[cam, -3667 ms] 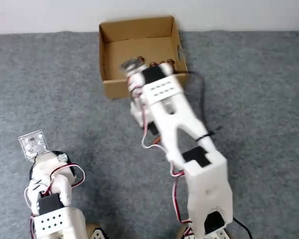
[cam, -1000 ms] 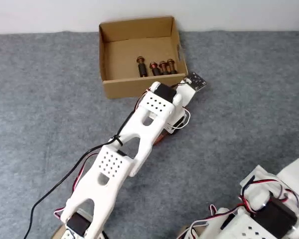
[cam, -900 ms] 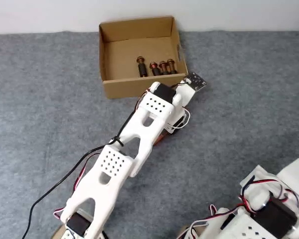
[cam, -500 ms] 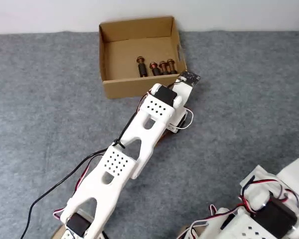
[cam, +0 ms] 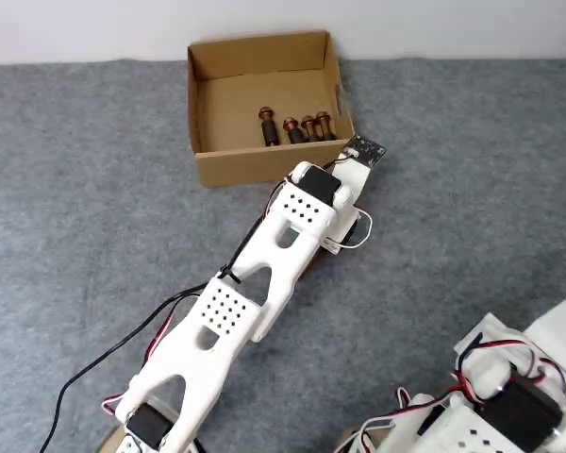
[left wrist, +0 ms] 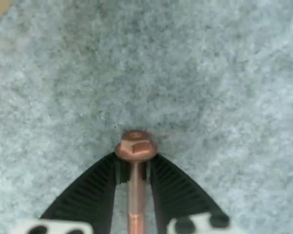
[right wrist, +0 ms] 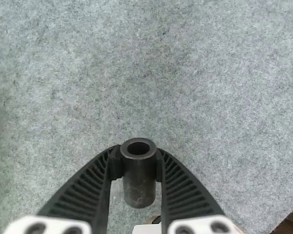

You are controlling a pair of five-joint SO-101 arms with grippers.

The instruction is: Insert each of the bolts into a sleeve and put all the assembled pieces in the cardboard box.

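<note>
Left hand [left wrist: 134, 165] clamps the bolt [left wrist: 135, 149], shank running back toward its wrist, head outward; right hand [right wrist: 138, 158] grips the sleeve [right wrist: 138, 187], open bore facing outward; left arm [cam: 264, 274] stretches beside the cardboard box [cam: 236, 166], right arm [cam: 509, 396] well apart; mating likely needs them brought together.

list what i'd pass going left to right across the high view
black cable → left arm → right arm. The cardboard box overlaps the left arm sideways, so it has no clear place in the order.
</note>
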